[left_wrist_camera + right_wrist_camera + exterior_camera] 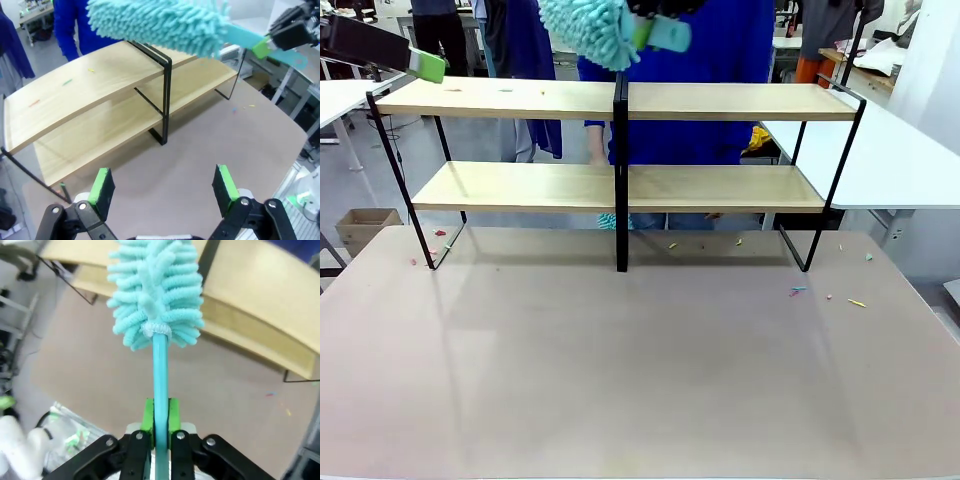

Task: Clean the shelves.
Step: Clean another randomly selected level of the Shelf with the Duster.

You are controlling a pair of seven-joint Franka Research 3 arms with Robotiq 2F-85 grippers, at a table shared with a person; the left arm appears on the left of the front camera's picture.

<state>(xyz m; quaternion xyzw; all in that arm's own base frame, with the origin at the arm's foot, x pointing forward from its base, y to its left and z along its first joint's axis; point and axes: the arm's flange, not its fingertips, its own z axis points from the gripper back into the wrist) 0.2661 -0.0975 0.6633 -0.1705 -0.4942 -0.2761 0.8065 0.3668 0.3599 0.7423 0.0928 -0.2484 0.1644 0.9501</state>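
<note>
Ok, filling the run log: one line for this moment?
right gripper: shut on duster | left gripper: open | duster above shelves | debris on top board

In the front view the duster (585, 28) is cut by the top edge at 12 o'clock, so its upper part is out of sight; its handle (665, 34) is blurred. The right claw (650, 25) there is mostly outside the picture. The left claw (428, 66) at 10 o'clock is blurred, and its arm is cut by the left edge. Behind the shelves (720, 102) the person (720, 60) is hidden from the waist down and cut at the top. A turquoise thing (608, 221) behind the central post is half hidden; what it is I cannot tell. The small coloured scraps (798, 291) on the counter (640, 380) are too small to tell.
</note>
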